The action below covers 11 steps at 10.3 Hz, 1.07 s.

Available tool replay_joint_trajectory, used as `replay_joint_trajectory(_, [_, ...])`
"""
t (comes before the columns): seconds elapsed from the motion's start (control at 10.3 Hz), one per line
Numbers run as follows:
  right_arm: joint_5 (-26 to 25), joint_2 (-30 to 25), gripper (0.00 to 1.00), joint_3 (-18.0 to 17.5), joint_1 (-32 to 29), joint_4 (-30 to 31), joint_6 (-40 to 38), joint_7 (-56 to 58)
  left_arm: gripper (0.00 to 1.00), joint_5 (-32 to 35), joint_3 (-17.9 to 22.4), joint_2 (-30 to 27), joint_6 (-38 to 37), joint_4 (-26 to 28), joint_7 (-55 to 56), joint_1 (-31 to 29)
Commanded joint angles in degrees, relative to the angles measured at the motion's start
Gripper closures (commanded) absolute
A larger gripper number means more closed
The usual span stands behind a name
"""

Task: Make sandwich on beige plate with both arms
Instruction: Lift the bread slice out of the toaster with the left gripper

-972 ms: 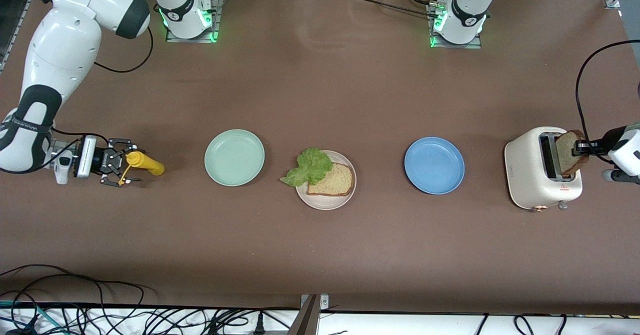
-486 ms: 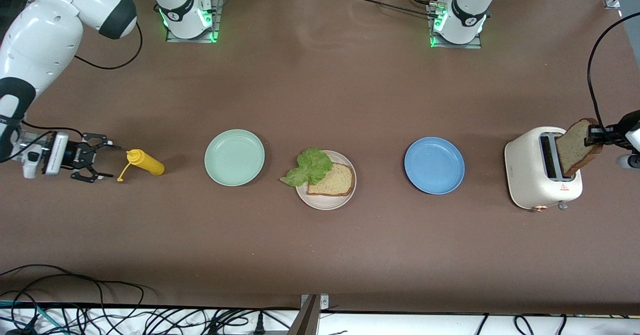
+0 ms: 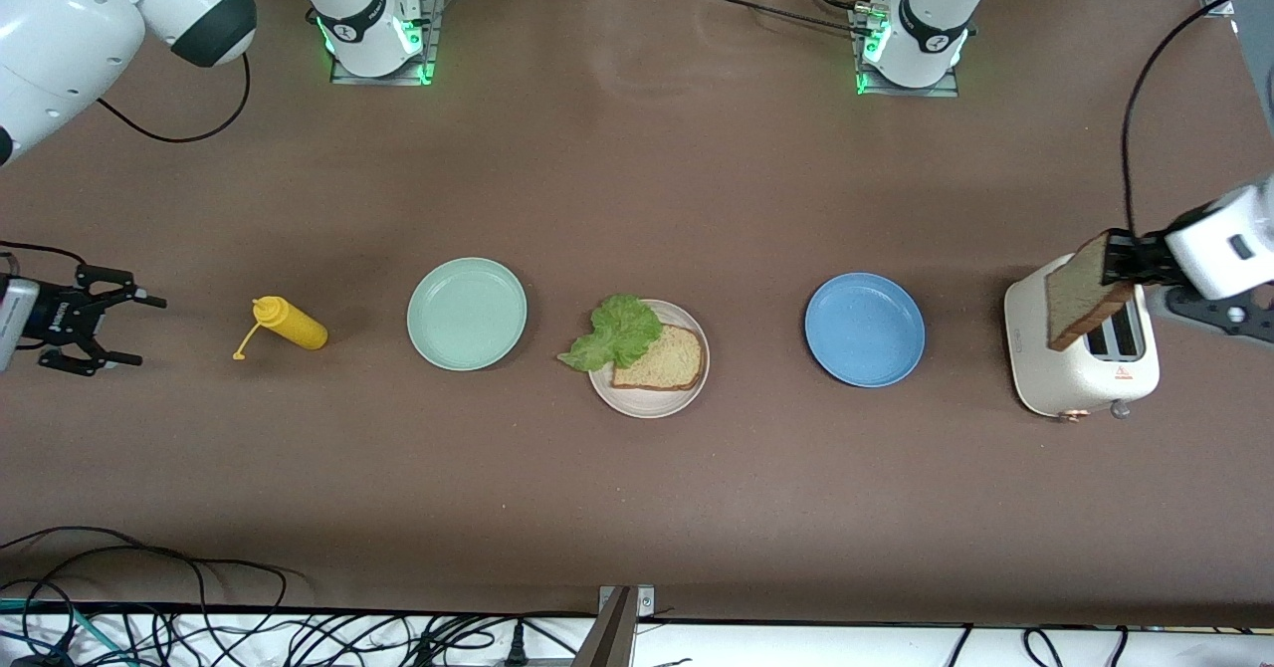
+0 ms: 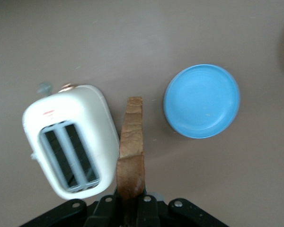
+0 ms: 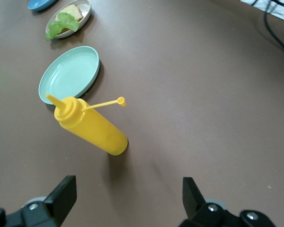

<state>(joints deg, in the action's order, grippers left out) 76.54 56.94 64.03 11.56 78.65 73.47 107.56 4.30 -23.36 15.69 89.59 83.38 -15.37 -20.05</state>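
The beige plate (image 3: 649, 400) sits mid-table with one bread slice (image 3: 665, 358) on it and a green lettuce leaf (image 3: 617, 333) lapping over that slice and the rim. My left gripper (image 3: 1120, 257) is shut on a second bread slice (image 3: 1083, 294), held up over the toaster (image 3: 1080, 373). In the left wrist view that slice (image 4: 131, 137) stands edge-on out of the left gripper (image 4: 130, 208). My right gripper (image 3: 147, 330) stands open with nothing in it at the right arm's end of the table, apart from the yellow bottle (image 3: 289, 327). The right wrist view shows the right gripper (image 5: 130, 198) wide open.
A mint-green plate (image 3: 467, 313) lies between the bottle and the beige plate. A blue plate (image 3: 864, 329) lies between the beige plate and the toaster. The right wrist view shows the yellow bottle (image 5: 92, 130) with its cap hanging loose, and the mint-green plate (image 5: 68, 73).
The left gripper has lifted the bread slice out of the toaster slot and carried it toward the blue plate. The right gripper has let go of the yellow bottle and drawn away toward the table's end.
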Motion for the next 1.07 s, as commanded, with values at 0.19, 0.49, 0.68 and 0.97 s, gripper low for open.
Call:
replay_joint_trajectory(0.19, [-1.22,-1.04,0.01,4.86,1.44,-7.89,-4.30,-16.37,1.00,-13.06,-1.34,5.39,-0.82,-1.38,12.09,6.40])
replay_joint_trajectory(0.49, [-1.22,-1.04,0.01,9.96,6.18,-12.19,-4.04,-28.69,1.00,-25.80,-1.25,11.36,1.53,-2.61,17.13,9.15])
replay_joint_trajectory(0.68, [-1.48,-0.95,0.01,15.57,11.71,-12.82,-3.51,-34.76,1.00,-34.23,-1.25,16.63,6.19,-2.70,17.04,10.98])
replay_joint_trajectory(0.97, [-8.82,-3.39,0.01,13.33,15.59,-12.91,-0.81,-47.58,1.00,-43.74,-1.25,21.48,13.04,-2.61,16.60,15.55])
